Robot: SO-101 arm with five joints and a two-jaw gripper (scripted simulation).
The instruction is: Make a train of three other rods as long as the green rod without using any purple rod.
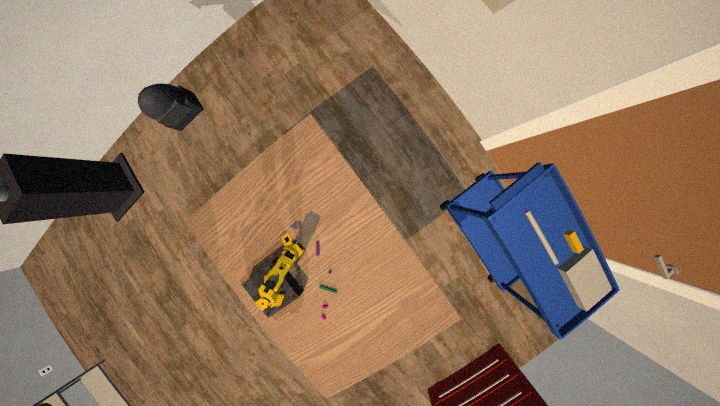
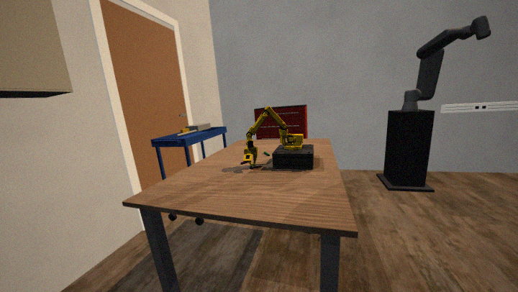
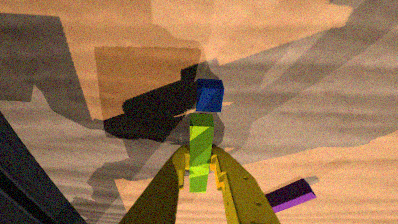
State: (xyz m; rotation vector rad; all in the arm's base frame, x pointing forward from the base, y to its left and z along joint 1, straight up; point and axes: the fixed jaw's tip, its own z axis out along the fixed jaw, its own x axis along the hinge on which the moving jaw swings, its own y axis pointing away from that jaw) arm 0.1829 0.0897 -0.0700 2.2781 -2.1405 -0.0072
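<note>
In the wrist view my gripper [image 3: 200,167] is shut on a lime rod [image 3: 201,150], which points away from me, low over the table. A small blue rod [image 3: 209,95] shows just past the lime rod's far end; I cannot tell whether they touch. A purple rod [image 3: 291,195] lies flat to the lower right. In the top view the arm [image 1: 282,267] reaches toward the purple rod [image 1: 317,247]. The green rod [image 1: 327,288], a blue rod [image 1: 330,270] and two magenta rods [image 1: 325,305] [image 1: 323,316] lie on the table to the arm's right.
The arm's dark base block [image 2: 293,156] stands on the wooden table. A blue side table [image 2: 188,137] stands by the door, a red cabinet [image 2: 280,121] stands behind the table, and a dark arm on a black pedestal [image 2: 409,144] stands off to the right.
</note>
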